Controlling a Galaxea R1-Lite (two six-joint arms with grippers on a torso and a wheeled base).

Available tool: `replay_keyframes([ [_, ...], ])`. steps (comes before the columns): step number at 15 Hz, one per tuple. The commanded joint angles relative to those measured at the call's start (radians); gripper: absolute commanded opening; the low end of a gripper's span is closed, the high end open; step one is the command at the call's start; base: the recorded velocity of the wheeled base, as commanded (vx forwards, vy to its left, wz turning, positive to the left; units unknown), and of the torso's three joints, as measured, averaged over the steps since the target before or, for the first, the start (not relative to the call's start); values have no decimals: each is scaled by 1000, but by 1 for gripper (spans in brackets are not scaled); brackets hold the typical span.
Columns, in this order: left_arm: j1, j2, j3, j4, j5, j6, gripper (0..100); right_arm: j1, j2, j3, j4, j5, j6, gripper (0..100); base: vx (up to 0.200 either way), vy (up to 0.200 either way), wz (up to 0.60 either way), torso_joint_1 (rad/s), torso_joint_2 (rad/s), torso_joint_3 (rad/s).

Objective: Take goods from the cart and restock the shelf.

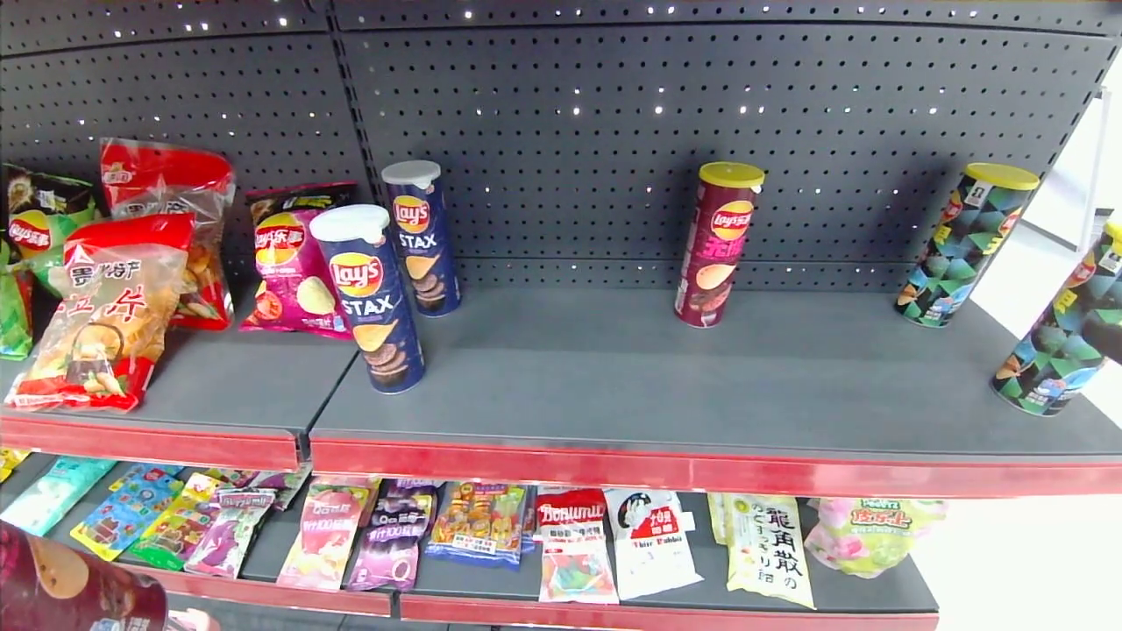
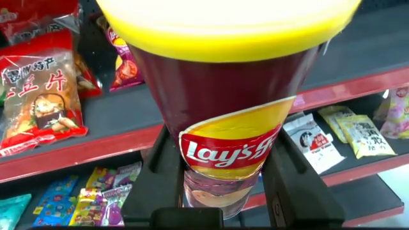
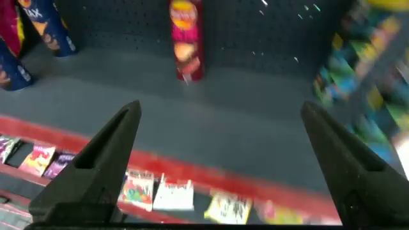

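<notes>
Sitting clamped inside the left gripper (image 2: 225,182) is the maroon can (image 2: 223,96); right gripper (image 3: 220,108) gapes wide.

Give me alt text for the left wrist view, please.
A maroon chip can with a yellow lid sits clamped between the left hand's dark fingers. Behind it run red-edged shelves with snack bags above and small packets below.

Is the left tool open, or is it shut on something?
Shut on the chip can. The fingers of the left tool sit against both sides of the maroon can, leaving no gap.
</notes>
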Motion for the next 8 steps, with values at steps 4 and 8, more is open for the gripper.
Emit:
replay_keyframes([
  [4, 2, -13, -8, 0, 21, 0, 0, 97, 649, -192, -373, -14, -17, 100, 0, 0, 0, 0, 0, 0],
  [8, 2, -13, -7, 0, 29, 9, 0, 126, 789, -322, -376, 10, 37, 100, 0, 0, 0, 0, 0, 0],
])
